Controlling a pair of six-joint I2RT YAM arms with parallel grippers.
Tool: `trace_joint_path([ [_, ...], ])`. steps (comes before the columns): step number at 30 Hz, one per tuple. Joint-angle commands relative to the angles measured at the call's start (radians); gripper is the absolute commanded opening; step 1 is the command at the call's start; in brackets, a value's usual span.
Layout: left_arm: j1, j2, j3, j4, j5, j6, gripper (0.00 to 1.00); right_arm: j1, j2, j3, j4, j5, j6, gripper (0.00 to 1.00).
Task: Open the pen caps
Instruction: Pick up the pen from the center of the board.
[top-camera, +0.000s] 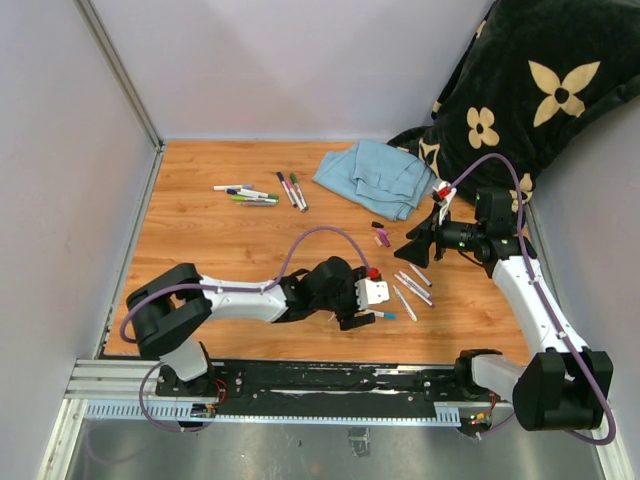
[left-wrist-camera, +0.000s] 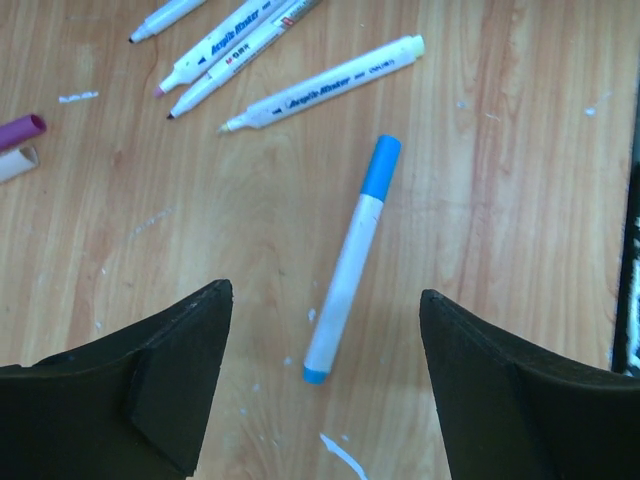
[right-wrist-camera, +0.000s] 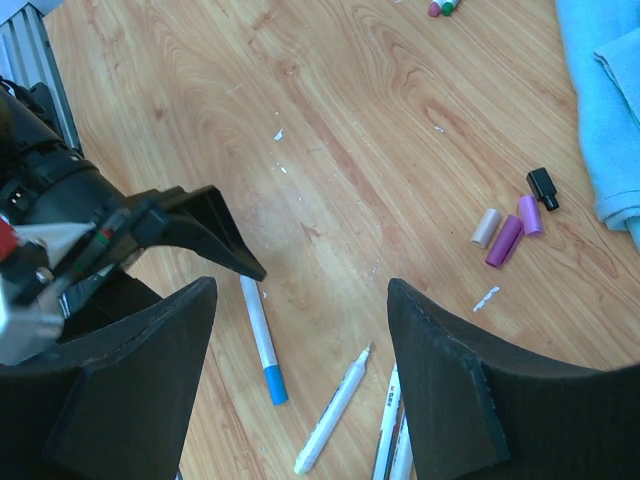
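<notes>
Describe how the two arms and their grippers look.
The left arm and right arm are white with black joints, each trailing a purple cable. The left gripper and right gripper have broad black wedge-shaped fingers, with red and white wrist parts.

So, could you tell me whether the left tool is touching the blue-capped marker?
Apart: the left wrist view shows the left tool open, with bare wood between each finger and the blue-capped marker.
</notes>
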Motion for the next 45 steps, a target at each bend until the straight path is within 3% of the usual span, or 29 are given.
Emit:
trace_joint_path([
  [1,-0.006,0.112,0.158,-0.244,-0.006,0.105,0.79,-0.021,-0.010,0.031,-0.013,-0.026,-0.010,0.70],
  [10,-0.004,0.250,0.321,-0.343,0.015,0.208,0.75,-0.036,-0.017,0.030,-0.013,-0.036,-0.005,0.70],
  [16,-0.005,0.298,0.370,-0.380,0.084,0.203,0.60,-0.042,-0.020,0.032,-0.013,-0.049,0.000,0.70],
  [28,0.032,0.322,0.380,-0.530,0.124,0.193,0.19,-0.054,-0.031,0.030,-0.012,-0.062,0.006,0.70],
  [33,0.098,0.205,0.269,-0.490,0.021,0.117,0.14,-0.057,-0.032,0.030,-0.012,-0.067,0.009,0.70],
  [39,0.196,0.045,0.130,-0.432,-0.189,-0.089,0.12,-0.057,-0.029,0.030,-0.011,-0.070,0.009,0.70],
  [45,0.225,0.077,0.166,-0.531,-0.276,-0.285,0.19,-0.057,-0.025,0.031,-0.011,-0.073,0.011,0.70],
])
